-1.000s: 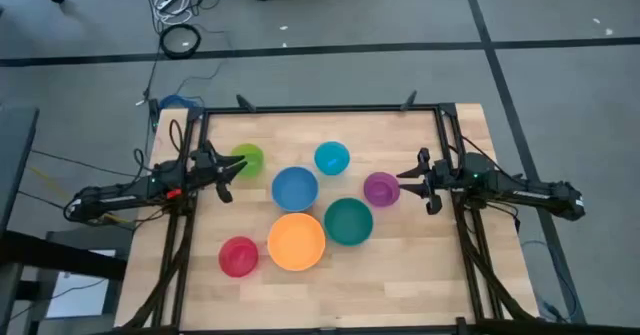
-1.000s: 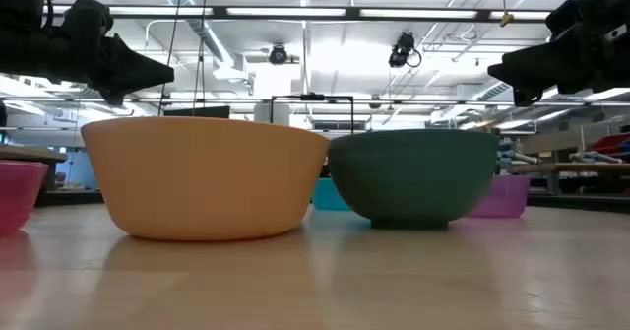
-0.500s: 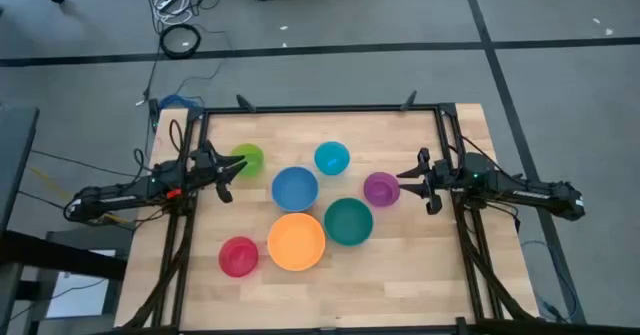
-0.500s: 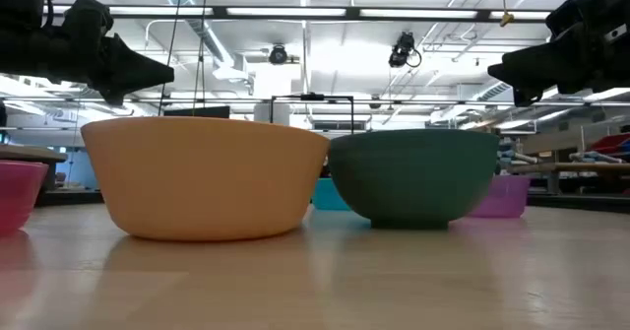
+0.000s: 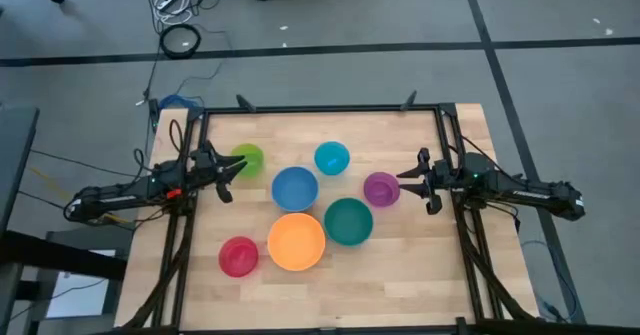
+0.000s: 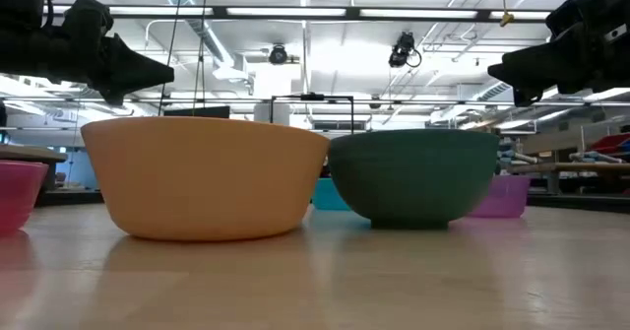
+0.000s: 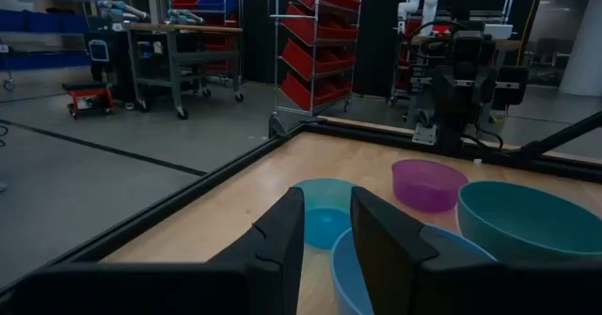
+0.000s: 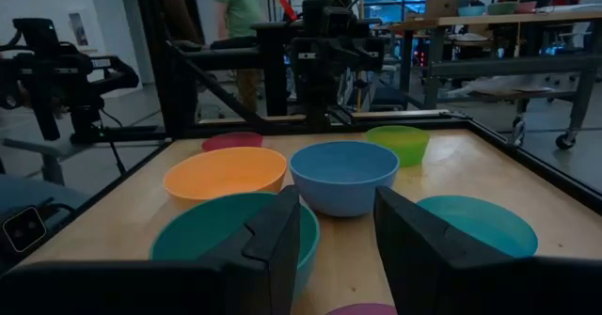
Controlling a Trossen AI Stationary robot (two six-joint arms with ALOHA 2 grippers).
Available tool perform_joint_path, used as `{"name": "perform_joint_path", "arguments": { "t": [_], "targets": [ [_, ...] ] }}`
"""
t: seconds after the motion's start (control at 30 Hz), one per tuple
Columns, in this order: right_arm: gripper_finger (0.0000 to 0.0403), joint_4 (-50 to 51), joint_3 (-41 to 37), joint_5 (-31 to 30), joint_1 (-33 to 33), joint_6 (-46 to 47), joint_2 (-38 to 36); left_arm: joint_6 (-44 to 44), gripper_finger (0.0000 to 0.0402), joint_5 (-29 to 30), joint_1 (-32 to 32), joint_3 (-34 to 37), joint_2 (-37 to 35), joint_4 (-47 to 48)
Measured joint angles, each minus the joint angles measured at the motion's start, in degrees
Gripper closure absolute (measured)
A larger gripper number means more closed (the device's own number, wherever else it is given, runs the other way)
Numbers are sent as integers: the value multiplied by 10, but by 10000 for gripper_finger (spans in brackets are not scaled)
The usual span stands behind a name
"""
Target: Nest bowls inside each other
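Observation:
Several plastic bowls stand apart, each upright with its base on the wooden table: lime green (image 5: 247, 159), cyan (image 5: 332, 158), blue (image 5: 295, 189), purple (image 5: 381, 188), teal green (image 5: 348, 221), orange (image 5: 296, 241) and red-pink (image 5: 238, 256). My left gripper (image 5: 235, 166) hovers level at the table's left side, just beside the lime green bowl. It is open (image 7: 327, 228) with nothing between its fingers. My right gripper (image 5: 405, 182) hovers level at the right side, close to the purple bowl, also open (image 8: 339, 228) and holding nothing. In the low view the orange bowl (image 6: 205, 177) and the teal green bowl (image 6: 413, 177) fill the front.
A black frame rail (image 5: 320, 108) runs around the table's far edge and sides. Bare wood (image 5: 400, 285) lies along the near edge and at the far corners. A person (image 8: 240, 14) stands beyond the table's left side, behind the left arm's mount.

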State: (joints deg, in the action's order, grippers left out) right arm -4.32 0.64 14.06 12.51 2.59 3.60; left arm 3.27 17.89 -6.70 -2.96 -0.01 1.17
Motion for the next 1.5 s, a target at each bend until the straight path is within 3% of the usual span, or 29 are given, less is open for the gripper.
{"name": "perform_joint_path", "arguments": {
  "t": [0.23, 0.43, 0.6, 0.77, 0.97, 1.23, 1.5],
  "targets": [
    [275, -16, 0, -10, 0, -8, 0, 0, 302, 0, 0, 0, 0, -1],
    [275, -137, 0, -10, 0, -5, 0, 0, 302, 0, 0, 0, 0, -25],
    [275, -253, 0, 1, 0, 34, 0, 3, 302, 0, 0, 0, 0, -69],
    [275, -331, 0, 7, 0, 143, 0, 4, 302, 0, 0, 0, 0, -140],
    [275, -353, 0, 5, 0, 229, 0, 4, 302, 0, 0, 0, 0, -211],
    [275, -410, 0, -13, 0, 221, 0, -14, 302, 0, 0, 0, 0, -300],
    [275, -408, 0, -15, 0, 219, 0, -16, 302, -7, 0, 0, 0, -308]
  ]
}}
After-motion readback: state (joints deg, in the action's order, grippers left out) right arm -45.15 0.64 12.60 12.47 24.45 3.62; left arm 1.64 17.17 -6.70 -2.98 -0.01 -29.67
